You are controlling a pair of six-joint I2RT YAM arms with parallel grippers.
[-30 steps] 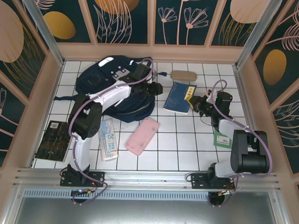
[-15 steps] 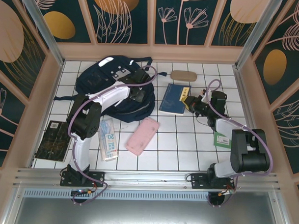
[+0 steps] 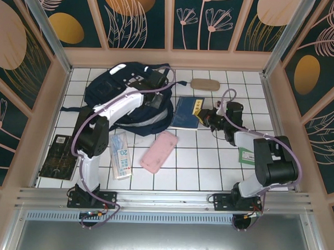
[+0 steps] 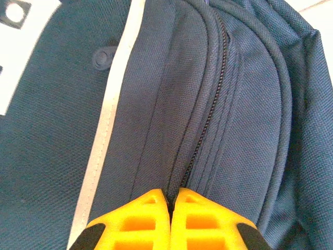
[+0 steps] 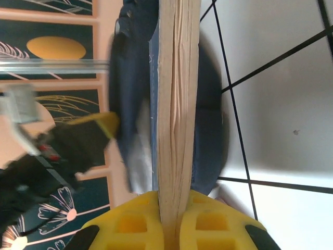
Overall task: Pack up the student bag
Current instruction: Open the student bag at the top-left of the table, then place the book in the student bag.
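On the white tiled table (image 3: 209,159), the large navy-blue fabric backpack (image 3: 110,89) lies far-left, left gripper (image 4: 170,195) pinched shut at its zip line (image 4: 208,114), right gripper (image 5: 177,200) clamping a thick blue book (image 3: 184,112) just to the bag's right.

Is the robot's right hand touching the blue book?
Touching. In the right wrist view the right gripper is clamped on the book, its page edges squeezed between the yellow fingers.

Bright, even light reached me, shadows soft; a white patch on the student bag (image 4: 52,130) glared; my right-wrist background was blurred.
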